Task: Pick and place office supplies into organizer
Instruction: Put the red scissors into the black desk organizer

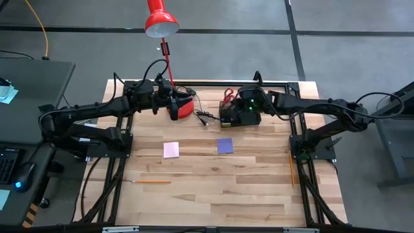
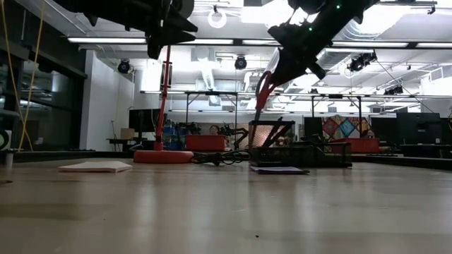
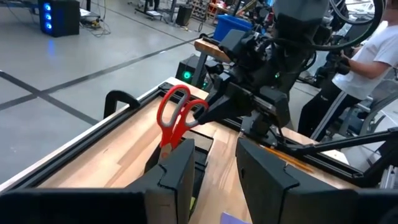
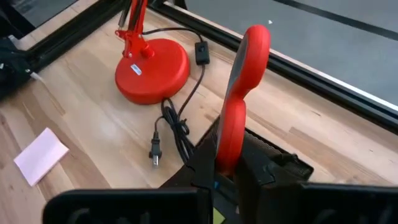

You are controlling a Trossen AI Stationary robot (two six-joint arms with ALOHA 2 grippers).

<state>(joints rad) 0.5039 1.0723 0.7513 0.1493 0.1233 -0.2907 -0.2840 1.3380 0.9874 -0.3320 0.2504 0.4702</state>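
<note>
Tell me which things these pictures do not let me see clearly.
- Black compartment organizer: inside hidden in high view by the right arm.
- Red-handled scissors: blades hidden in right wrist view by the right gripper fingers.
- Left gripper: base cut off in left wrist view.

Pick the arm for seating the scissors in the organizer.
Right. Its gripper is shut on the scissors directly over the organizer. The left gripper hangs open over the lamp base.

Light wood table [image 1: 213,188] has the black organizer [image 1: 238,118], red lamp base [image 1: 184,107] with its cable [image 1: 202,116], pink pad [image 1: 171,150], purple pad [image 1: 224,145], and two orange pencils [image 1: 151,182] on it.
</note>
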